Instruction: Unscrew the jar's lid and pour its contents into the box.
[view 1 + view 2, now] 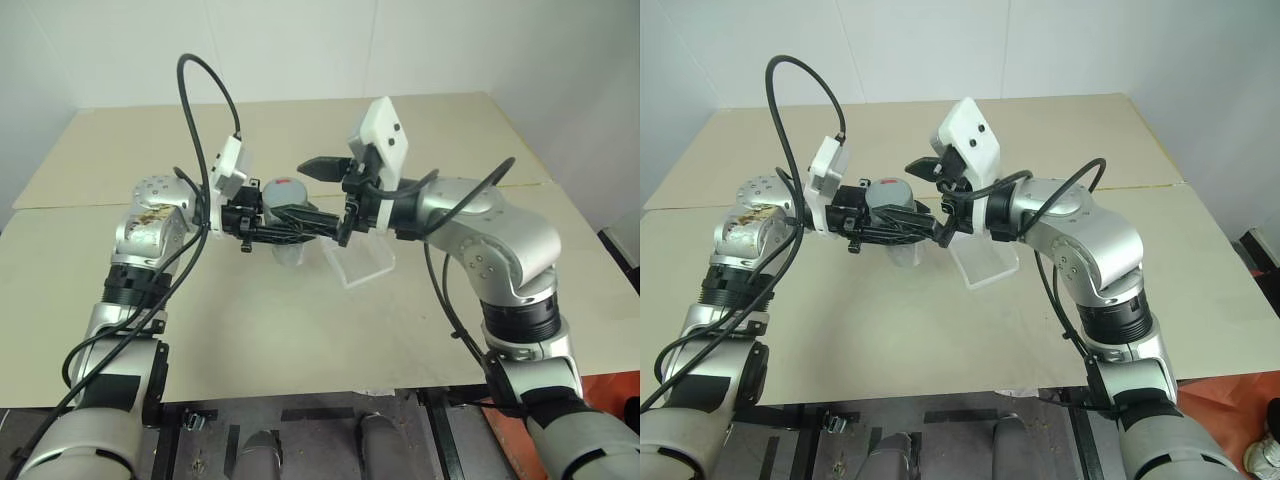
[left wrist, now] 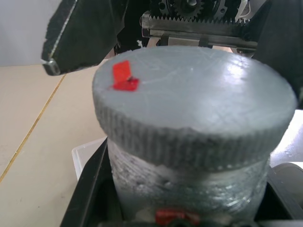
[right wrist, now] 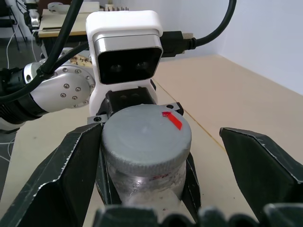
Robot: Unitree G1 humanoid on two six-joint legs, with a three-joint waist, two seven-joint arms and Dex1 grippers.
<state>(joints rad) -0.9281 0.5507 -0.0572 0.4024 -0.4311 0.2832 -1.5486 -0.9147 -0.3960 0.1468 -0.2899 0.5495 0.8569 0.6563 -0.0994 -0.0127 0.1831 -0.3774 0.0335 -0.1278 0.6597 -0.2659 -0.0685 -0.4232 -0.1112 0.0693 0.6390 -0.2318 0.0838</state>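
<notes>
The jar is held upright above the table, with my left gripper shut on its body from the left. Its grey lid, marked with a small red tag, sits on top of it and also shows from above. My right gripper comes in from the right and is open, one finger close beside the lid and the other well clear of it. The clear box lies on the table just below and to the right of the jar.
The beige table stretches out around the box, with a seam running across it towards the back. Black cables loop above my left arm. White walls stand behind the table.
</notes>
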